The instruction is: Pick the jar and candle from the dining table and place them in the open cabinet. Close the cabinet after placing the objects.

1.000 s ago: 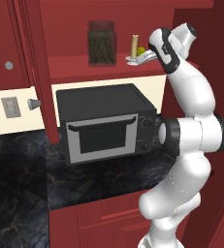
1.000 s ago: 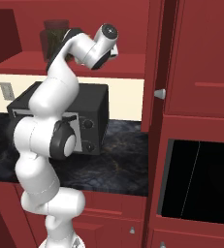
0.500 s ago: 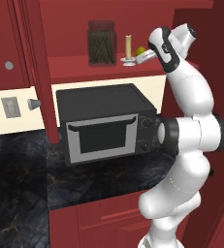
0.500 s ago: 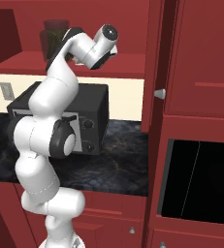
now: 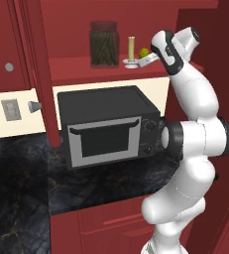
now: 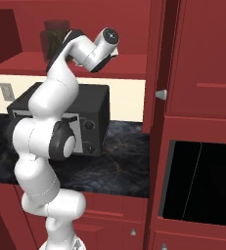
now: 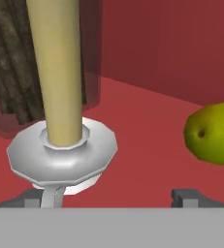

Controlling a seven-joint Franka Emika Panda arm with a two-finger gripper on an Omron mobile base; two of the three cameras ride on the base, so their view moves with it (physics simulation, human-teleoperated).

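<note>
The jar [image 5: 104, 44], clear glass packed with dark sticks, stands on the inner shelf [image 5: 81, 70] of the open red cabinet [image 5: 111, 12]. Just right of it the pale candle [image 5: 131, 47] stands upright in its white saucer holder [image 5: 131, 63]. My gripper [image 5: 142, 61] is at the saucer's right side, open. In the hand view the candle [image 7: 57, 72] rises close in front, the jar [image 7: 7, 77] behind it. The holder's handle [image 7: 50, 196] lies beside the left fingertip [image 7: 36, 197], and my gripper [image 7: 113, 198] holds nothing. The dining table is out of view.
A small green fruit [image 5: 144, 52] lies on the shelf right of the candle. The cabinet's left door [image 5: 36, 74] hangs open, and the right door's edge [image 6: 158, 68] stands beside the arm. A black microwave [image 5: 108, 126] sits on the counter [image 5: 17, 168] below.
The jaws have opened wide and let go of the candle's holder, which now rests on the shelf. The arm has hardly moved.
</note>
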